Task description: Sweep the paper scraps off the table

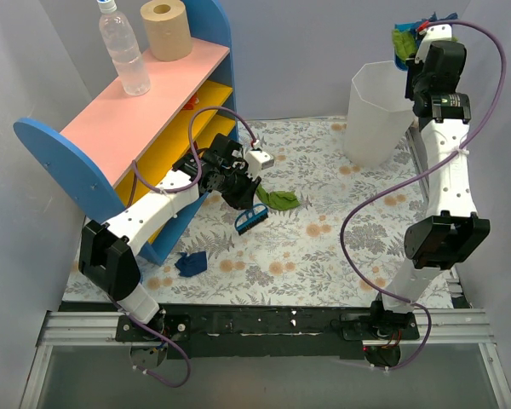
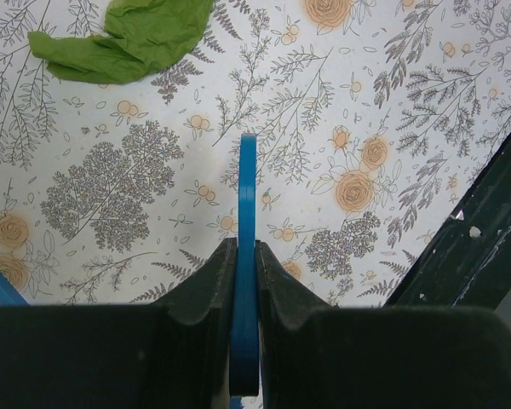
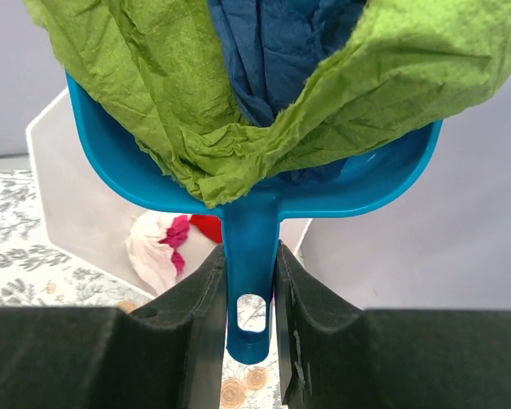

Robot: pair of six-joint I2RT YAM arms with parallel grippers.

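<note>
My left gripper point(image 1: 238, 200) is shut on the small blue hand brush point(image 1: 250, 219), seen edge-on in the left wrist view point(image 2: 248, 213), held over the table point(image 1: 324, 239). A green paper scrap point(image 1: 278, 200) lies just right of the brush and shows in the left wrist view point(image 2: 128, 38). A navy scrap point(image 1: 190, 263) lies near the shelf's front end. My right gripper point(image 1: 426, 51) is shut on the blue dustpan's handle point(image 3: 251, 256), raised high above a white bin point(image 1: 376, 111). The dustpan holds green point(image 3: 179, 102) and navy point(image 3: 272, 51) scraps. White, magenta and red scraps point(image 3: 166, 243) lie in the bin.
A pink-and-yellow shelf point(image 1: 145, 111) with blue ends stands at the back left, with a water bottle point(image 1: 123, 47) and a paper roll point(image 1: 166, 28) on top. Grey walls surround the table. The dark front rail point(image 2: 477, 239) shows in the left wrist view.
</note>
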